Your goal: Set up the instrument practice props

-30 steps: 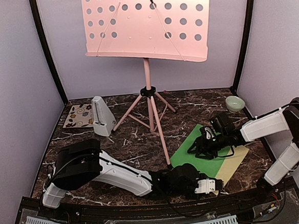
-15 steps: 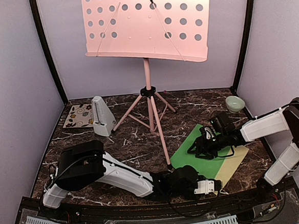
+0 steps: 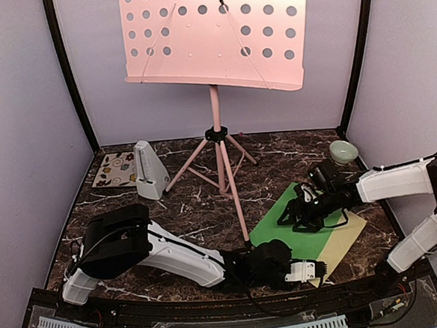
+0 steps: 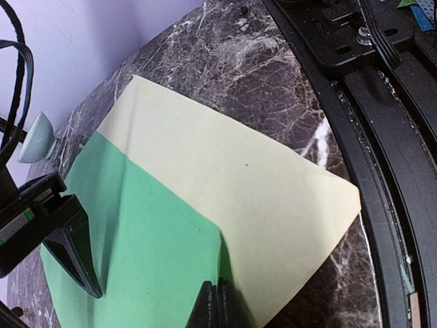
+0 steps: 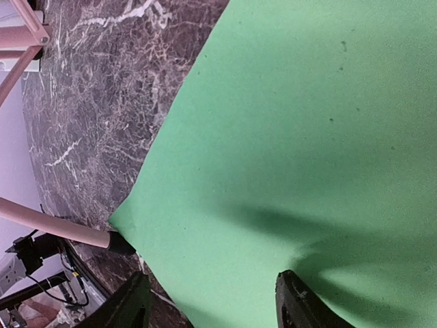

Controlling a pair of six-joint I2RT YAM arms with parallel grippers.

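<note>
— Anything you can read on this lot?

— Hardly. There's a pale label (image 4: 15, 225) on the side of the right arm's tool, but the print is too small to make out.

— Where are the props?

— The pink music stand (image 3: 218, 134) is up on its tripod at the back of the desk (image 3: 191, 203). The metronome (image 3: 150, 170) is just to its left, near the flower card (image 3: 115, 170). The green page (image 3: 272, 231) lies flat in front of the stand, one corner beside a tripod foot, and it overlaps the pale-yellow page (image 3: 343, 234). The little bowl (image 3: 343, 151) sits in the far right corner.

— And the arms?

— The right end effector (image 5: 213, 294) is released, its fingers (image 5: 293, 304) spread apart low over the green page. The left end effector (image 4: 217, 292) is clenched at the near edge where the two pages meet. I can't tell whether paper is caught in it.

— Anything different from a second ago?

— The right arm. Its elbow has swung out towards the right wall, the forearm lies straighter, and the tool has slid a touch towards the bowl. The stand, metronome and pages haven't moved. The left arm has barely shifted.
</note>
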